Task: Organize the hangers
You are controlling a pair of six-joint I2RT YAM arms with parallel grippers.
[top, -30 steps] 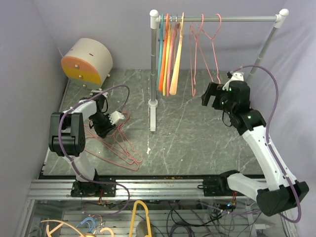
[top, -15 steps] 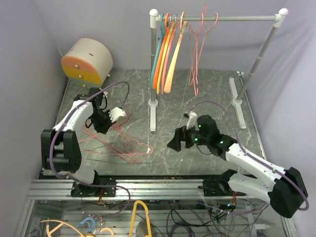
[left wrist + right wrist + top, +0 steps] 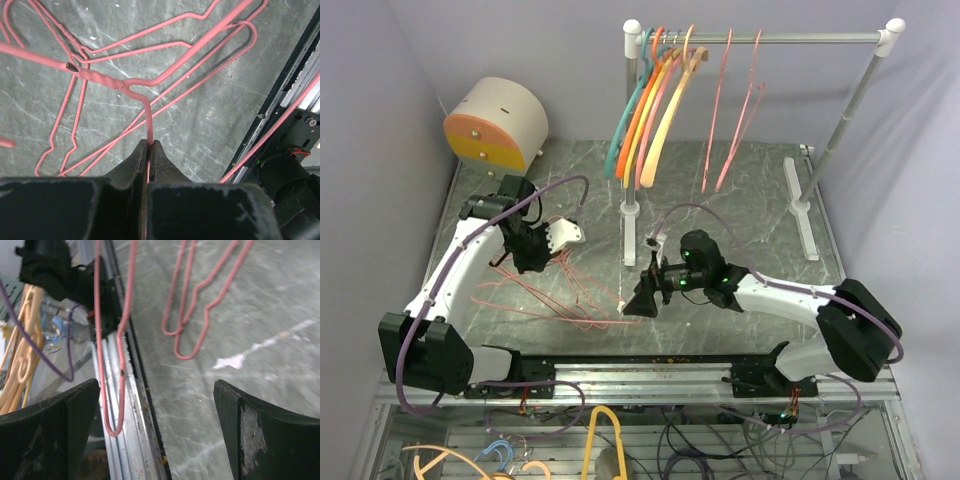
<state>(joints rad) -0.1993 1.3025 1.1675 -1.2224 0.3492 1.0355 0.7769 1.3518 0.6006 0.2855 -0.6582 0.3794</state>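
You have a silver rail (image 3: 790, 38) across the back, capped at each end by white corner joints (image 3: 632, 28). Its left post (image 3: 629, 130) stands on a white foot (image 3: 630, 240); the right post (image 3: 850, 110) comes down to a second white foot (image 3: 797, 205). Back left, note a round cream box (image 3: 505, 110) with an orange-over-yellow front. The table top (image 3: 740, 215) is grey, marbled and pale-scratched. An aluminium beam (image 3: 650, 378) runs along its near edge.

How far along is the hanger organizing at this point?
Done: the plastic hangers and two pink wire hangers hang on the rail. In hand: the left gripper is shut on one wire hanger from the tangled pile on the table; the right gripper is open, low beside that pile, holding nothing. Left: the rest of the pile needs hanging.
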